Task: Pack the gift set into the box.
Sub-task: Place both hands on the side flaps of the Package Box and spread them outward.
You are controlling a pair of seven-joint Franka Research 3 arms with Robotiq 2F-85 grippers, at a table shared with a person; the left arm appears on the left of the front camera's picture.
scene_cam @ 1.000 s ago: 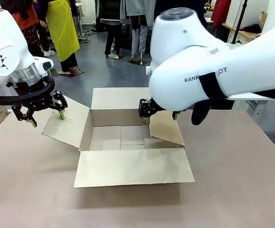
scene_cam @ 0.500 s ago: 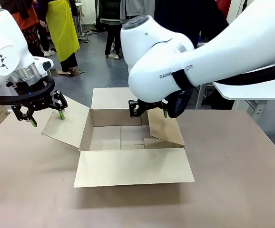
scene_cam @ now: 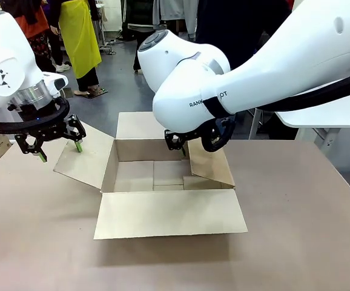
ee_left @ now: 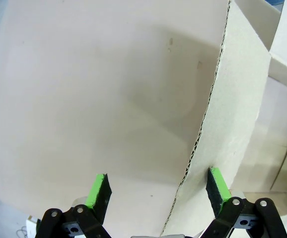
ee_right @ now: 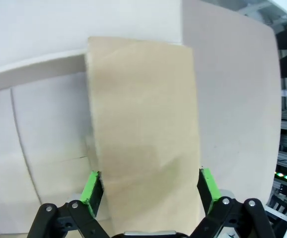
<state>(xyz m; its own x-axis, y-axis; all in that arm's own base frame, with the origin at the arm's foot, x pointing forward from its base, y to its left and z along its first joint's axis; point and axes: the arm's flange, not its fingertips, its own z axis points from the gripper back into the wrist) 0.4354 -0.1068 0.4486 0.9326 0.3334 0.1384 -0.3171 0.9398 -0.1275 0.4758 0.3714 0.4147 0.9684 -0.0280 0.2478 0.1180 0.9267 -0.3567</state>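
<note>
Front view: brown table (scene_cam: 296,230) carried the box (scene_cam: 169,213) at its middle, upright, three flaps spread open, the right one leaning inward, bare cardboard floor panels showing inside. White right arm (scene_cam: 254,66) reached across from the right over the box's far right corner; white left arm (scene_cam: 5,66) hung at the left. Right gripper (scene_cam: 176,145) sat above the far end of the right flap, jaws wide, nothing held; contact unclear. Left gripper (scene_cam: 60,152) hovered over the left flap's outer edge, jaws wide, holding nothing. In the left wrist view, that flap's edge ran between its fingers (ee_left: 98,189).
</note>
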